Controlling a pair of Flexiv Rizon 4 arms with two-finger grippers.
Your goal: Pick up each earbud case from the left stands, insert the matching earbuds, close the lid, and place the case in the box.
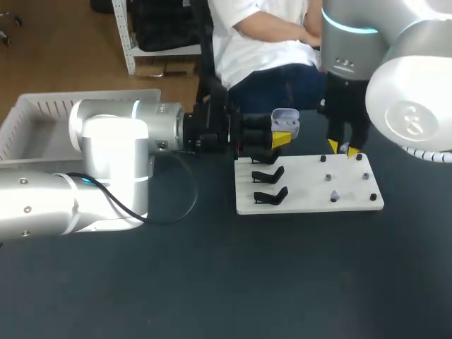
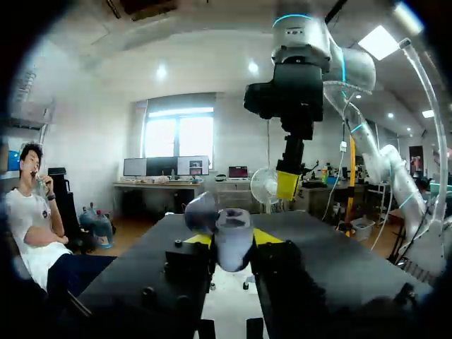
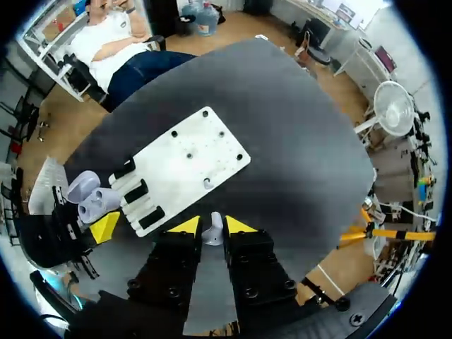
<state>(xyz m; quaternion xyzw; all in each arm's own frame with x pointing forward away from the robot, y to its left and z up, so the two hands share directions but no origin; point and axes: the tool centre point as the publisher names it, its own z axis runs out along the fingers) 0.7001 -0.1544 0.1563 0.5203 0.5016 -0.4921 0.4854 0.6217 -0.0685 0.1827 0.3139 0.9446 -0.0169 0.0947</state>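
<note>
The left gripper [image 1: 281, 138] is clamped on one earbud case [image 2: 233, 232], both yellow tips pressing its sides. The case's lid stands open just beyond the fingers. The right gripper [image 1: 344, 148] has its two fingers nearly closed, pinching one small pale earbud [image 3: 212, 230] between the tips. Under and ahead of those fingers lies one white board [image 1: 304, 185] bearing three black stands [image 3: 135, 191], all bare, and a few small grey pieces [image 1: 335, 196]. One white box [image 1: 28, 120] sits well to the left of the left fingers.

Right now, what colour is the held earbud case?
The earbud case is pale lavender, clearest in the left wrist view.
</note>
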